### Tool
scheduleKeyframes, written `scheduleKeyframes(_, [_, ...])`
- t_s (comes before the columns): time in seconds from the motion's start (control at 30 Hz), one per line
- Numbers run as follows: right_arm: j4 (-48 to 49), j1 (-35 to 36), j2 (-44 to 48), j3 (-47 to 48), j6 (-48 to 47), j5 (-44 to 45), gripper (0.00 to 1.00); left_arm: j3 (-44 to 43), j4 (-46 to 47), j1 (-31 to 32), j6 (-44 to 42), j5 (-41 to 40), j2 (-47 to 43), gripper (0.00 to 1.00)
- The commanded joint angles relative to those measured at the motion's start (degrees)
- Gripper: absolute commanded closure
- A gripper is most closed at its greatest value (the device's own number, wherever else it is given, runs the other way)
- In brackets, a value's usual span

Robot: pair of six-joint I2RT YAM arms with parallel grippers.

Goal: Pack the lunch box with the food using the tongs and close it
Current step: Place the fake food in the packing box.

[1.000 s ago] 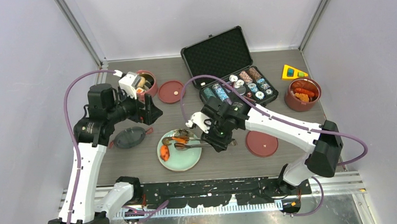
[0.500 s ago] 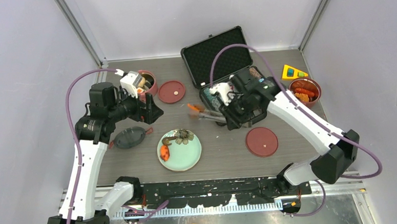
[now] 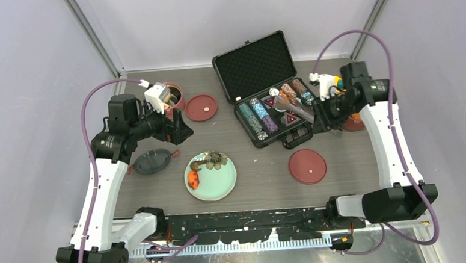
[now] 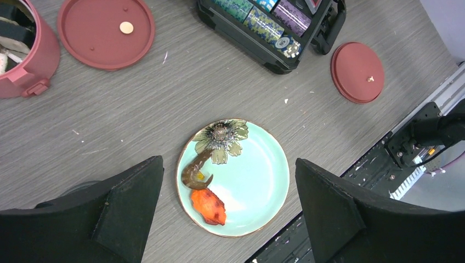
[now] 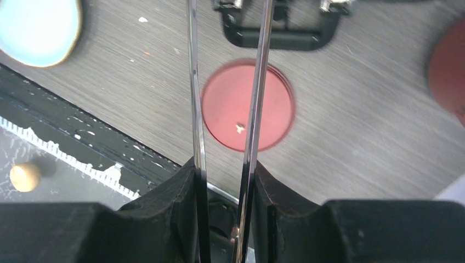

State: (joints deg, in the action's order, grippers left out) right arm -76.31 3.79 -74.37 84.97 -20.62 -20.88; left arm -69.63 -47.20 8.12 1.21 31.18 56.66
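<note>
The open black case [image 3: 252, 61] lies between two lunch box tiers: one [image 3: 176, 98] beside the left gripper [image 4: 228, 160], whose jaws stand wide and empty, the other [image 3: 355, 125] mostly hidden behind the right arm. The right gripper [image 5: 224, 170], clamped on the tongs [image 5: 257, 82], has swung from the plate [image 3: 221, 180] to above the case. Two red lids [image 3: 201, 107] [image 3: 307, 166], one dark lid [image 3: 153, 161] and two food pieces [image 4: 208, 205] [image 4: 193, 174] on the plate.

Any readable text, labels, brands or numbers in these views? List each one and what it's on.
No legible text in any view.
Poker chips in the black case: coloured edge stripes only, any face markings too small to read.
Plate: painted flower, no lettering.
Red lid: plain, no lettering visible.
</note>
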Motion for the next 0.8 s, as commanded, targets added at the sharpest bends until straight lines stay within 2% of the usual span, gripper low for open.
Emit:
scheduleKeyframes(0.0, [-6.62,-10.45,1.01,4.54,-7.32,-2.26,0.78,-1.98,0.62,-0.36,-0.54,2.01,-0.08,0.07])
scheduleKeyframes(0.2, [-11.03,-28.6,-3.81,8.12,-17.05,-3.11,0.78,-2.01,-0.1,-0.39,-0.95,2.33,0.41,0.03])
scheduleKeyframes(0.37, [-12.72,-40.77,-10.04,11.88,-22.19,-4.01,0.79,-2.0,0.09,-0.38,-0.95,2.22,0.33,0.0])
scheduleKeyframes(0.53, [-12.46,-45.84,-14.4,13.39,-24.26,-2.64,0.79,-2.47,-0.03,-0.39,-0.95,2.39,-0.32,0.0])
scheduleKeyframes(0.77, [-7.33,-46.25,-16.96,12.54,-23.67,2.0,0.79,-2.75,-1.05,-0.36,-0.95,3.01,-1.32,0.0])
